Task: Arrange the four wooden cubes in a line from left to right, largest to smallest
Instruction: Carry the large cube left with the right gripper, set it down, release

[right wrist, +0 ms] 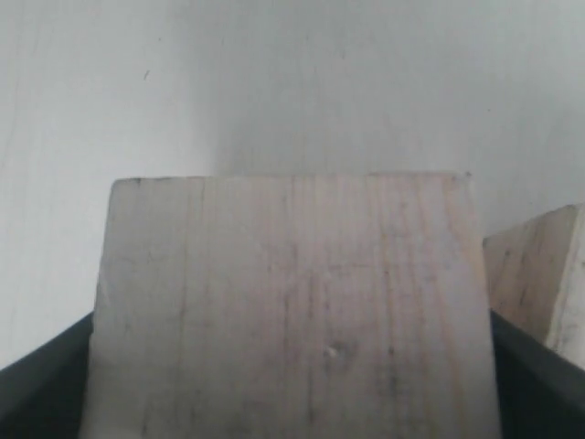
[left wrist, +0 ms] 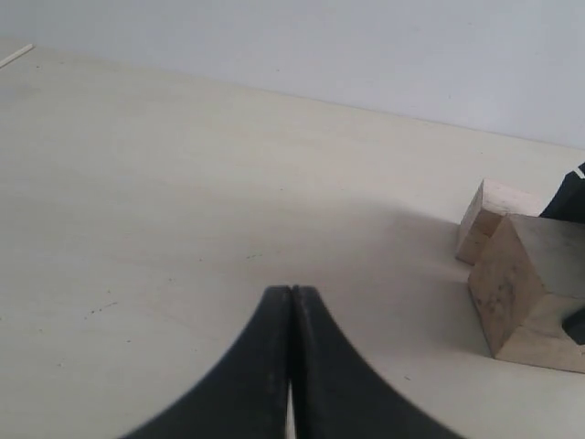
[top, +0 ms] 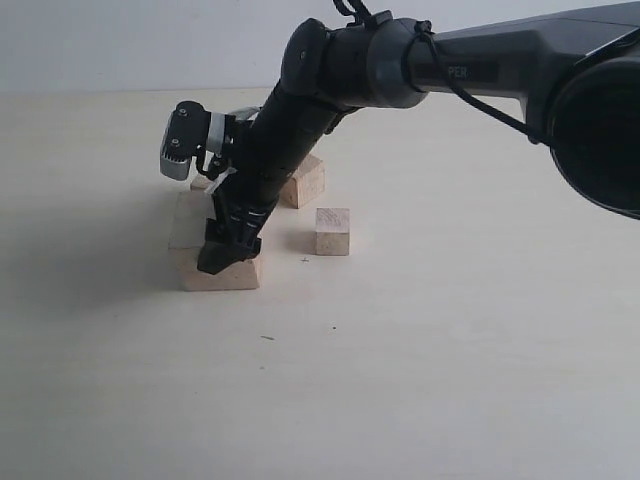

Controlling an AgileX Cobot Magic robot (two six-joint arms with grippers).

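1. Table (top: 330, 400): pale top; front strip has a few dark specks.
2. Big cube (top: 222, 276): nearest block, left of centre, lower edge on table. Light wood w/ faint grain and scuffs.
3. R gripper (top: 228, 258): on big cube, at the end of arm (top: 400, 60), which reaches across from the right. Fingers (right wrist: 41, 393) spread wide, one each side of big cube (right wrist: 292, 311), flush against its sides, holding it.
4. Pale patch (top: 188, 220): wood-coloured, just behind big cube's front face, left of arm. Could be big cube's top or a separate block; can't tell.
5. Small cube (top: 332, 232): right of big cube, slightly further back. Stands apart from it, upright and alone.
6. Mid cube (top: 305, 185): furthest clear block, behind small cube and a little left. Partly hidden by arm.
7. L gripper (left wrist: 291, 302): seen in own wrist view only. Fingers pressed together, over table. Big cube (left wrist: 503, 293) lies further off, well apart. Rear cube (left wrist: 489, 215) sits just beyond big cube; which of the set is unclear.
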